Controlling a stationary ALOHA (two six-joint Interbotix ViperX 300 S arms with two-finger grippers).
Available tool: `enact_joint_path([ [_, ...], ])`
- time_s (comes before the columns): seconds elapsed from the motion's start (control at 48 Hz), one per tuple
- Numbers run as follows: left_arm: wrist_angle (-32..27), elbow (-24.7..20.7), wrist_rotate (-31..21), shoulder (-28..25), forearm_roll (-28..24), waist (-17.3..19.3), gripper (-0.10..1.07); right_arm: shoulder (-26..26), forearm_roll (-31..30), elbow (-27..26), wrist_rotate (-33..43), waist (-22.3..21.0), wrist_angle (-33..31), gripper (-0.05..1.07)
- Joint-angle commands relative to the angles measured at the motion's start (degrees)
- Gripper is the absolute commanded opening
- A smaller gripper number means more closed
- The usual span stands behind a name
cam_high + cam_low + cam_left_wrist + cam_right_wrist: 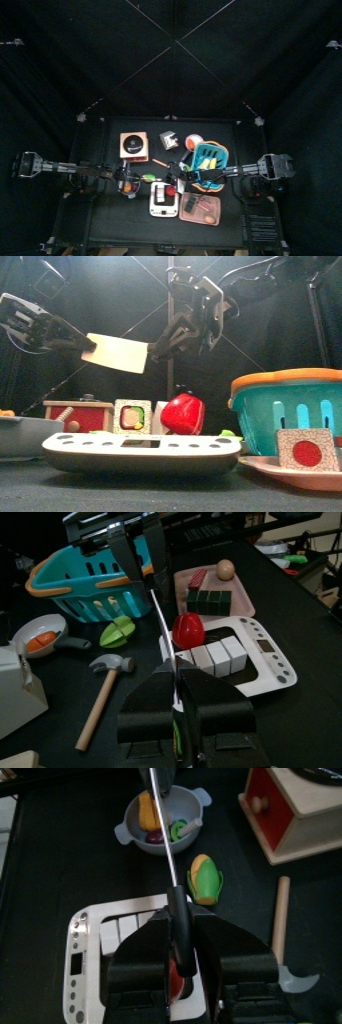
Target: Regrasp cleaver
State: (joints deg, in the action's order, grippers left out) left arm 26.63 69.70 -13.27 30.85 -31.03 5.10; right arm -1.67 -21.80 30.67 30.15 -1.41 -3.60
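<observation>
The cleaver [115, 353], with a broad cream blade, hangs in the air above the table's things, stretched between both arms. My left gripper [74, 340] comes in from the left and is shut on one end of it. From the right, my right gripper [163, 350] is shut on the other end. In the left wrist view the cleaver [162, 612] shows edge-on as a thin line running from my left gripper [178, 664] up to the other arm. The right wrist view shows the same thin edge of the cleaver [166, 838] leaving my right gripper [178, 903].
Below the cleaver lie a white scale [140, 451], a red toy fruit [183, 413] and a red wooden box [78, 414]. A teal basket [287, 406] and a pink tray [314, 471] stand at the right. A hammer [100, 697] and a grey bowl [167, 818] lie nearby.
</observation>
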Motion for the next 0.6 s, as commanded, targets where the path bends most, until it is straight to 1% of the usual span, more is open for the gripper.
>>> enact_joint_path([
  [0.0, 0.35, -2.11, 0.18, -2.72, -0.35, -1.05, 0.35, -2.02, 0.09, 0.18, 0.26, -0.18, -0.88, 0.44],
  [0.146, 0.26, -3.16, 0.18, -5.54, -0.35, -1.14, 0.35, -2.02, 0.44, 0.88, 0.35, 0.18, -1.23, 0.44],
  [0.312, 0.35, -3.25, 0.09, -5.98, -0.18, -1.14, 0.35, -2.29, 0.62, 1.32, 0.44, 0.88, -1.76, 0.44],
  [0.479, 0.35, -2.9, 0.09, -5.98, -0.09, -2.81, 0.35, -4.57, 1.85, 0.53, 0.53, 1.58, -7.56, 0.44],
  [0.583, 0.35, -3.08, 0.09, -5.98, 0.0, -3.78, 0.35, -5.36, 3.25, 0.7, 0.97, 2.02, -9.84, 0.44],
])
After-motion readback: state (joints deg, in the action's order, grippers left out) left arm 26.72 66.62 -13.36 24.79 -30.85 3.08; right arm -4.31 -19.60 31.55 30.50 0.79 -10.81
